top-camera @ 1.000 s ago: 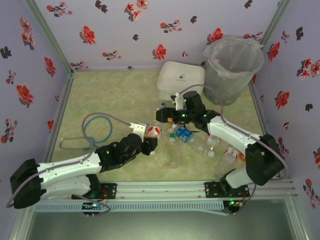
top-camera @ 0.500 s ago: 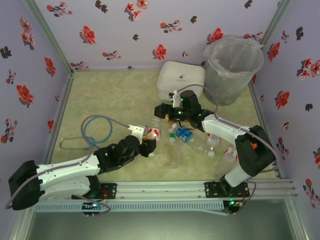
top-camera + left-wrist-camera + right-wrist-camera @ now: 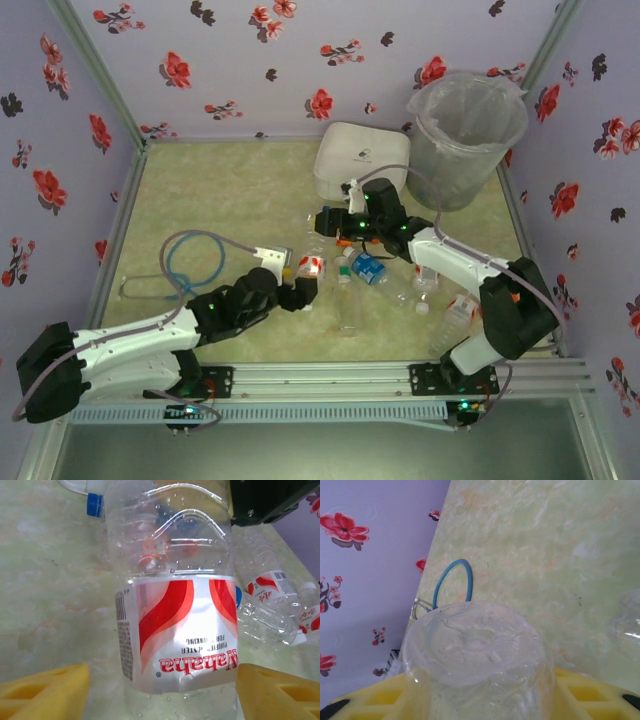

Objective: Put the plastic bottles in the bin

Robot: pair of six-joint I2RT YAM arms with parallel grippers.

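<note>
Between the yellow pads (image 3: 45, 690) of the left gripper (image 3: 160, 672) sits a red-label bottle (image 3: 175, 630), its label reading upside down in the wrist view. The jaws stand open. A strip of table (image 3: 230, 190) shows between the left pad and the bottle's side, and the right pad lies just beside the label, so nothing is clamped. From above, this gripper sits left of centre, with the red label just past its tips.

Farther back, the right gripper (image 3: 480, 690) is closed on a clear bottle (image 3: 477, 640). The bottle's round base faces the wrist camera and yellow pads hug it on both sides. From above, this gripper points left, just in front of the white box (image 3: 362, 158). Whether the bottle is clear of the table I cannot tell.

Other bottles (image 3: 370, 268) lie scattered between the two arms and out toward the right arm's base, some with blue labels and some with red.

At the far right corner the bin (image 3: 450, 160) stands upright just beside the box, a bag (image 3: 500, 88) over its rim, well apart from both grippers. What is inside cannot be made out.

On the left a blue cable (image 3: 461, 561) loops on the table
</note>
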